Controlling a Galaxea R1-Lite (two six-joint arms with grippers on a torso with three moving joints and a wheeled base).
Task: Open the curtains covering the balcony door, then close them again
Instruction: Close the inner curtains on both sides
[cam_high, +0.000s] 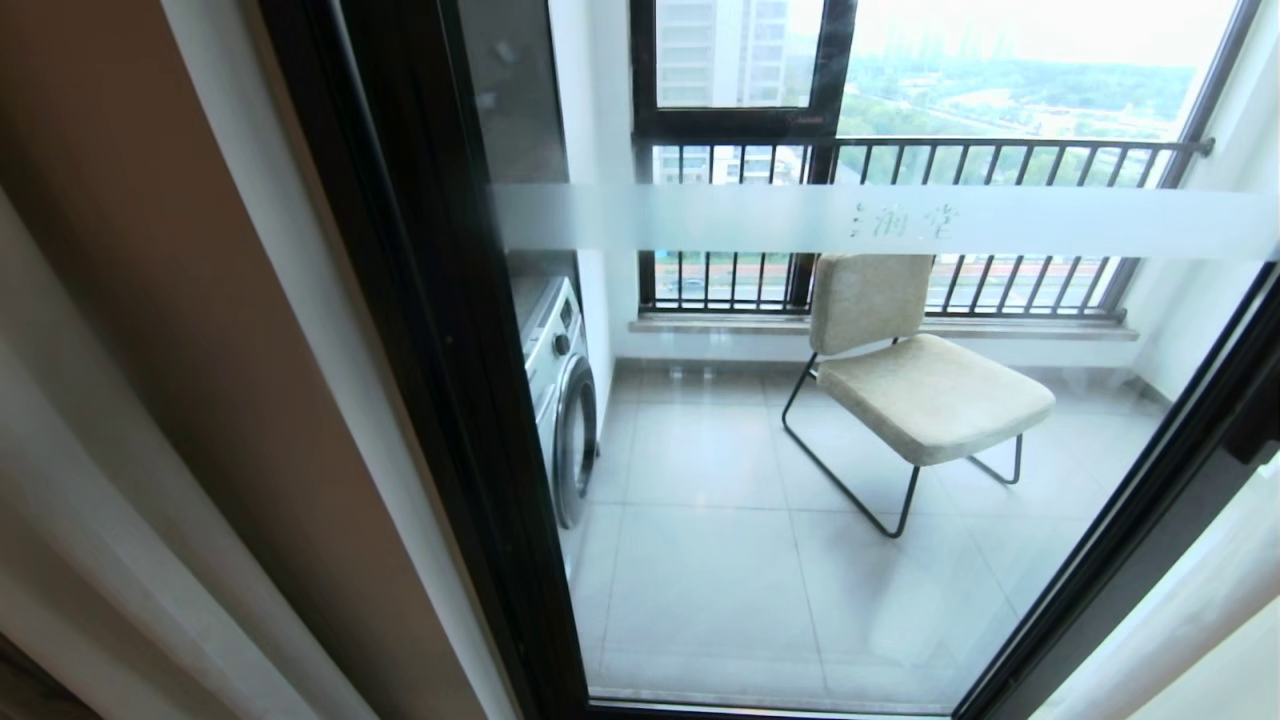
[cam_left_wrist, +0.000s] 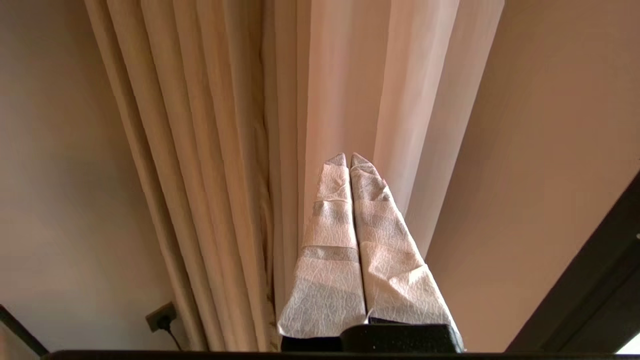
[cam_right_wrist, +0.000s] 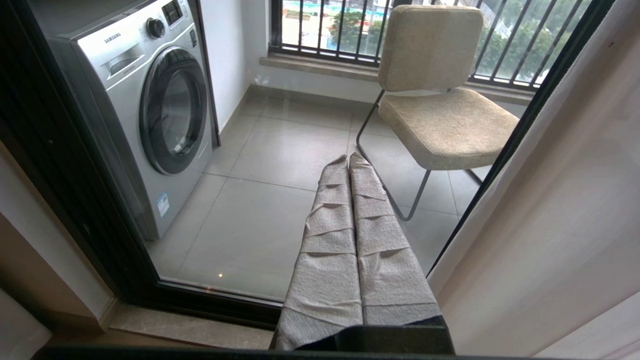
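two closed pincers (cam_left_wrist: 348, 159) near curtains (cam_left_wrist: 225, 150)

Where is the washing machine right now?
In the head view the washing machine stands on the balcony, behind the balcony door glass at its left frame, left of the beige chair.

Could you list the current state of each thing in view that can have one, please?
curtains: drawn aside, bunched in folds at the sides, glass uncovered
balcony door: shut, frame sitting in its bottom track
washing machine: porthole door shut
chair: upright, unoccupied, on the balcony
left gripper: shut, empty, pointing at the curtains
right gripper: shut, empty, facing the glass
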